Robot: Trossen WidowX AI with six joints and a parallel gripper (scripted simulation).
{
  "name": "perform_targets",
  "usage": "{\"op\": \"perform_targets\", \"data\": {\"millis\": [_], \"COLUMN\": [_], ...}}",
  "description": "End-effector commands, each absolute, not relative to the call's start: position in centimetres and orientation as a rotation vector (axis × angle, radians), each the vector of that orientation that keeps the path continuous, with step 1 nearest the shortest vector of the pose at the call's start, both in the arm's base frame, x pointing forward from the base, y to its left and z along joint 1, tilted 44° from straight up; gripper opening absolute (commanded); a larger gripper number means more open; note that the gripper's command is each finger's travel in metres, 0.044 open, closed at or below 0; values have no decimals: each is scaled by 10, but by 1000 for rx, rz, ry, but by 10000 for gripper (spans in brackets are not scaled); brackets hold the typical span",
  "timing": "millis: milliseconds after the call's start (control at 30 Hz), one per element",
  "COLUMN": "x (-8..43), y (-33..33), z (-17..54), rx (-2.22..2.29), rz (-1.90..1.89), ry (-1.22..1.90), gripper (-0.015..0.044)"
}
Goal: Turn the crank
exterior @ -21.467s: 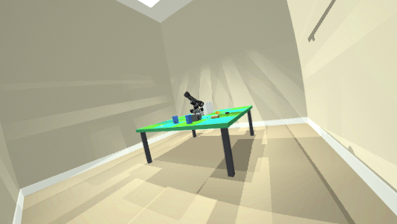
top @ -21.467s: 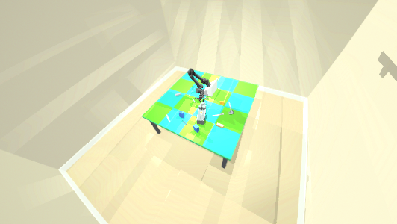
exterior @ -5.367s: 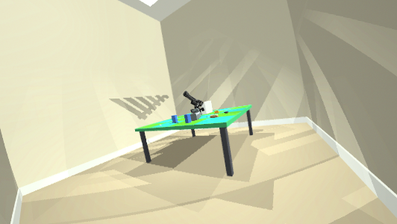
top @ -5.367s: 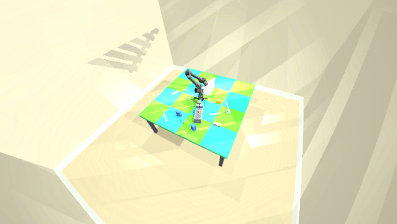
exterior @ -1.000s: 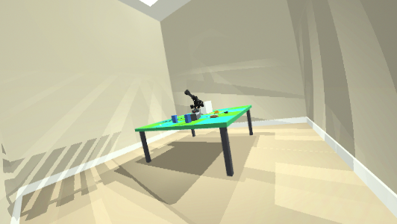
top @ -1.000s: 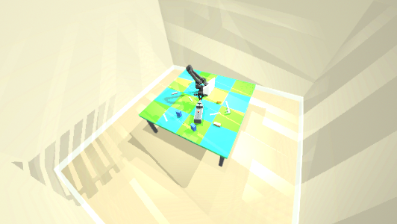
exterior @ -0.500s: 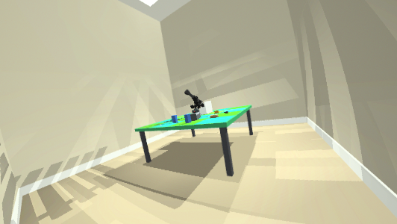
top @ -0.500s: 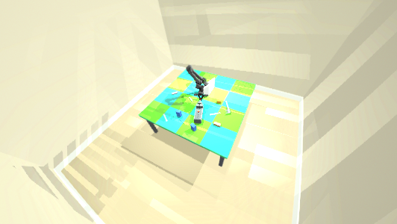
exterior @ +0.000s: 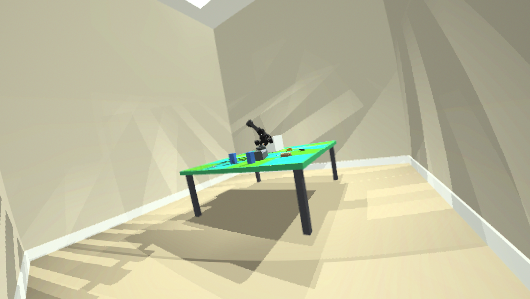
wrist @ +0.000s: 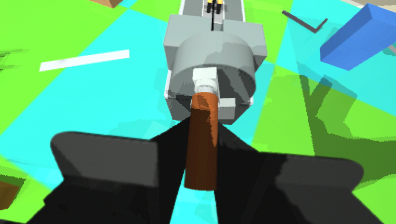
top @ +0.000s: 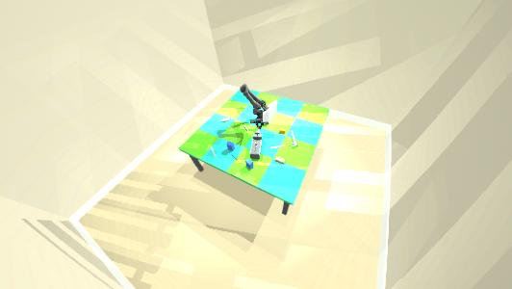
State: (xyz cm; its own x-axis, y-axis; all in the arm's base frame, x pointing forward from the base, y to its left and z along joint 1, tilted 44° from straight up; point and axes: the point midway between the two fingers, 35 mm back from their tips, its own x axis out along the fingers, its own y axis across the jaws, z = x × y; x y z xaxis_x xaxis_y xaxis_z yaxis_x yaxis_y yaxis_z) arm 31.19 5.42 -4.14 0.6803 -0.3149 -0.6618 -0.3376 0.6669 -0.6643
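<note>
firmly gripped brown handle (wrist: 202, 142), black gripper (top: 259, 126) (exterior: 259, 145) (wrist: 201, 123), grey machine (top: 256, 148) (exterior: 261, 154) (wrist: 212, 55) beyond

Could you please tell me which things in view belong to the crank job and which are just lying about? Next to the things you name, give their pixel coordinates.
Part of the job:
- the brown handle (wrist: 202, 145), gripped by the hand (top: 259, 126) (wrist: 201, 123)
- the grey machine (top: 255, 149) (wrist: 215, 52)

Just lying about:
- two blue blocks (top: 230, 145) (exterior: 250, 157)
- a white strip (top: 277, 146) (wrist: 85, 60)
</note>
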Motion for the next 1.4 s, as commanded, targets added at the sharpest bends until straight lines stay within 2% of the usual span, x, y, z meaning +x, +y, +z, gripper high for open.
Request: {"op": "perform_targets", "data": {"millis": [0,67,633,1367], "x": [312,312,312,311], "y": [54,54,54,115], "z": [-41,-41,-41,17], "rx": [-867,-867,-867,-869], "rz": [15,15,15,23], "ry": [851,851,851,860], "gripper": [0,0,440,440]}}
